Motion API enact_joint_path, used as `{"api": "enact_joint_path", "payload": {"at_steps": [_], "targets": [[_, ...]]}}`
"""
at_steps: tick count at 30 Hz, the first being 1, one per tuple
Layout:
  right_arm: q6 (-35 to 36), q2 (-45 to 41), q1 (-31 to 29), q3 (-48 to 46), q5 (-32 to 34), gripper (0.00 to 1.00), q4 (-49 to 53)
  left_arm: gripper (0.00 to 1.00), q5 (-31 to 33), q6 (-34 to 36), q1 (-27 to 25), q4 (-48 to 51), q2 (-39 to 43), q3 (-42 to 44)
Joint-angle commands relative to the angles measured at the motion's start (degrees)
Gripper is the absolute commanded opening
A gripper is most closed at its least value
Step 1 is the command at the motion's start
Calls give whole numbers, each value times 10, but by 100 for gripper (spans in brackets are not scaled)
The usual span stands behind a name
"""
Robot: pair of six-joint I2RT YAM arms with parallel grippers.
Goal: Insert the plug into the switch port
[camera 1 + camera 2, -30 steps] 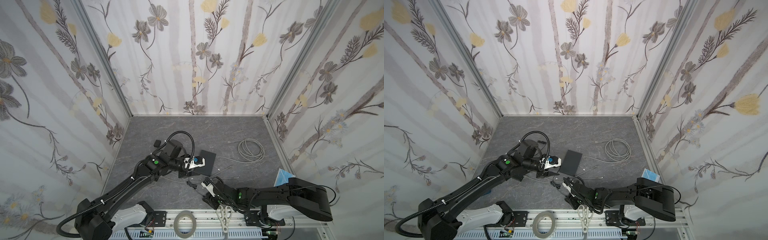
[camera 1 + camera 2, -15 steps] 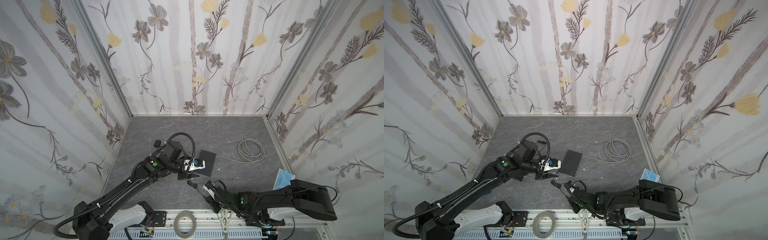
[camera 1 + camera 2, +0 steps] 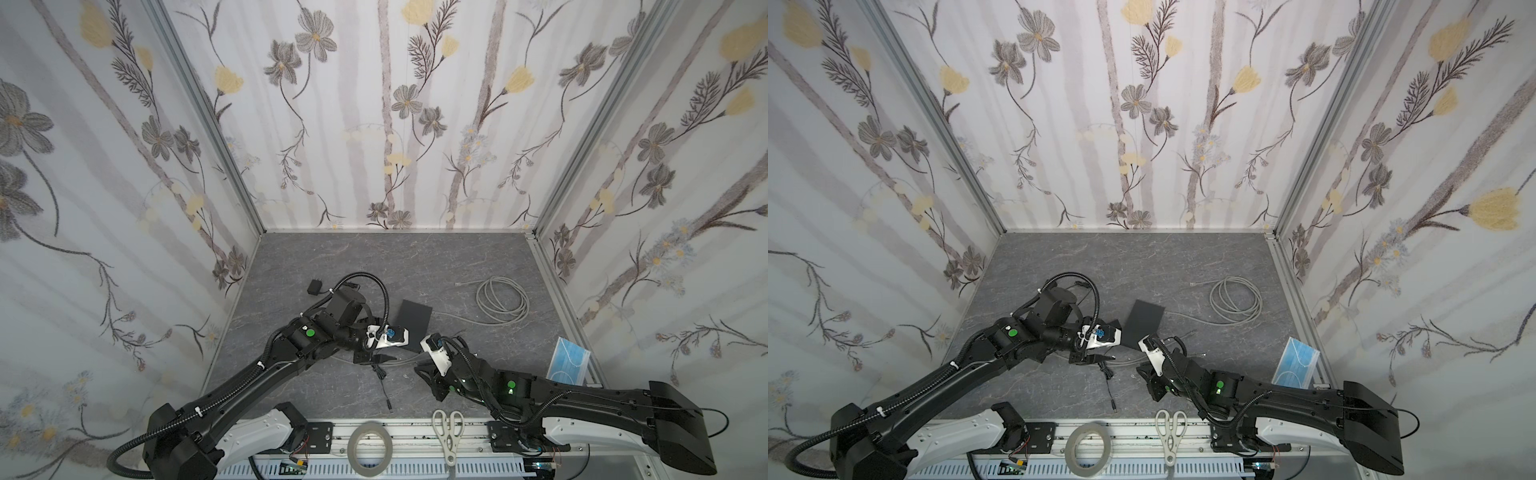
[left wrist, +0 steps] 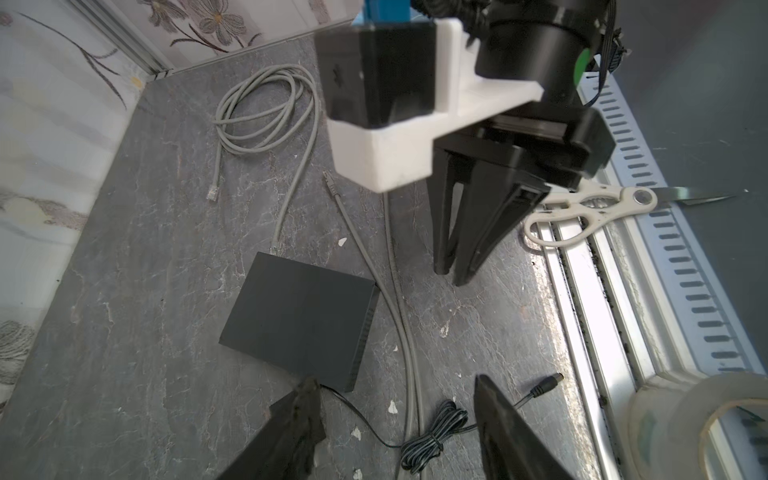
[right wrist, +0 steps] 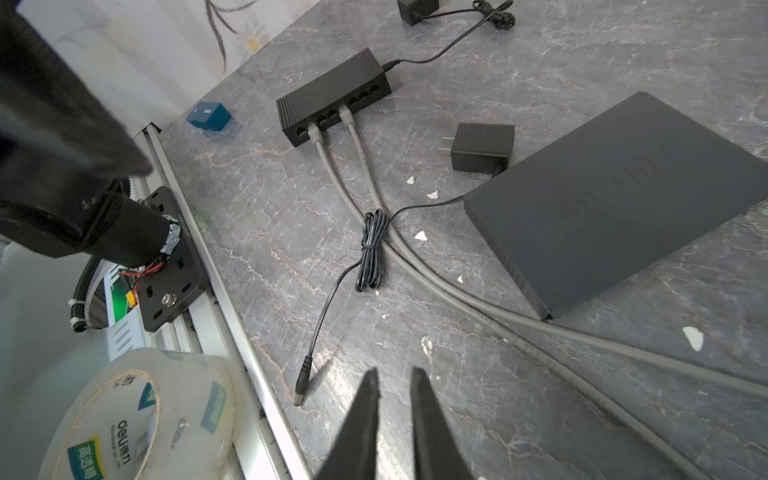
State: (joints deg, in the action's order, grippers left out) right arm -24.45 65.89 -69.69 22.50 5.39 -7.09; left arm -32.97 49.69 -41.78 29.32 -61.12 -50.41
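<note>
Right gripper [image 5: 395,376] low beside barrel plug [image 5: 300,388], jaws narrowly parted — empty, left gripper [image 4: 395,380] hovering, wide open

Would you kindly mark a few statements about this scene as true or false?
1. Two grey cables are plugged into the switch. True.
2. The right hand holds the plug. False: the plug lies loose on the table, ungripped.
3. The scissors lie beside the tape. True.
4. The left hand is shut on a cable. False: it is open, gripping nothing.
</note>
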Motion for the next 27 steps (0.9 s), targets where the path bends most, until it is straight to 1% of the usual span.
{"api": "enact_joint_path", "payload": {"at_steps": [1,4,6,9,11,13,15,17,23,27], "targets": [[-13,43,-11,7,-30,29,-7,63,13,-14,8,-41,4,-9],[-57,117,-67,26,10,30,-40,65,32,-59,18,-95,31,-5],[-88,168,-98,51,43,35,-37,69,43,-101,25,-152,59,8],[-121,234,-129,91,61,37,-39,70,59,-156,41,-250,112,45],[-135,283,-147,128,77,37,-20,70,85,-199,56,-328,147,77],[-150,313,-159,161,96,37,8,70,98,-235,74,-372,171,94],[-168,334,-167,178,111,35,27,70,99,-253,89,-382,183,97],[-185,351,-171,188,111,34,36,70,107,-263,94,-376,191,95],[-221,370,-179,199,105,32,64,69,110,-264,95,-366,214,94],[-237,371,-179,199,118,30,94,69,110,-261,94,-356,220,90]]}}
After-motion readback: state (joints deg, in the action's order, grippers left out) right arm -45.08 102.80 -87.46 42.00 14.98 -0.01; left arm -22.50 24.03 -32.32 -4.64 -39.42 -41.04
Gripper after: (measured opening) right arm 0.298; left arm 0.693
